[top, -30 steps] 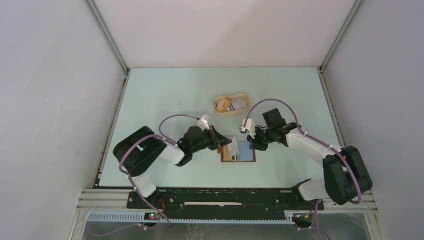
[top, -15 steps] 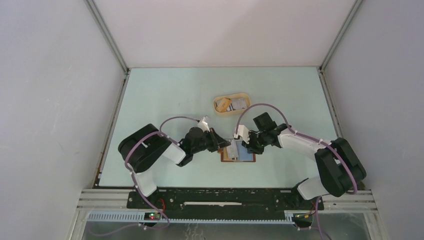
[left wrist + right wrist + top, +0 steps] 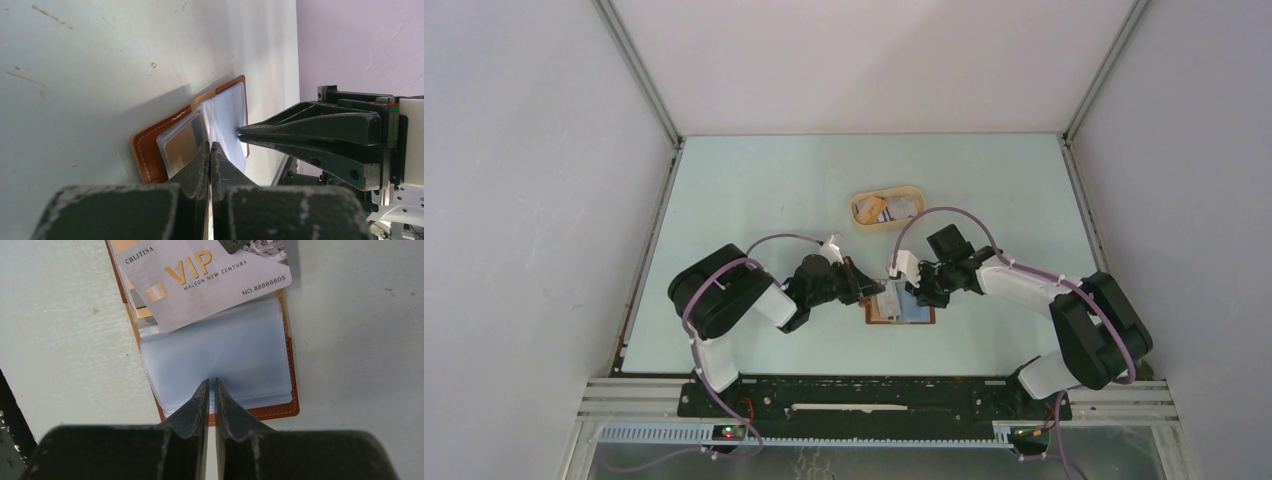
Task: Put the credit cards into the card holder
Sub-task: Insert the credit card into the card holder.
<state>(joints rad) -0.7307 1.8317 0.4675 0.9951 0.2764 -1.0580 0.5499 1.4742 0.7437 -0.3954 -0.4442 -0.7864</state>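
- Pale green table (image 3: 764, 200) between white walls carries the card holder (image 3: 272, 412), lying open near its middle between both arms.
- Left claw (image 3: 210, 146) is clamped shut on a silvery VIP card (image 3: 200, 280), which lies tilted across one half of the holder.
- Right claw (image 3: 211, 381) is narrowed to a slit, tips at the clear sleeve (image 3: 220, 350); whether it pinches the sleeve cannot be told.

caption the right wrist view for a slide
right tool at the clear sleeve of the open card holder, silver vip card tilted across it
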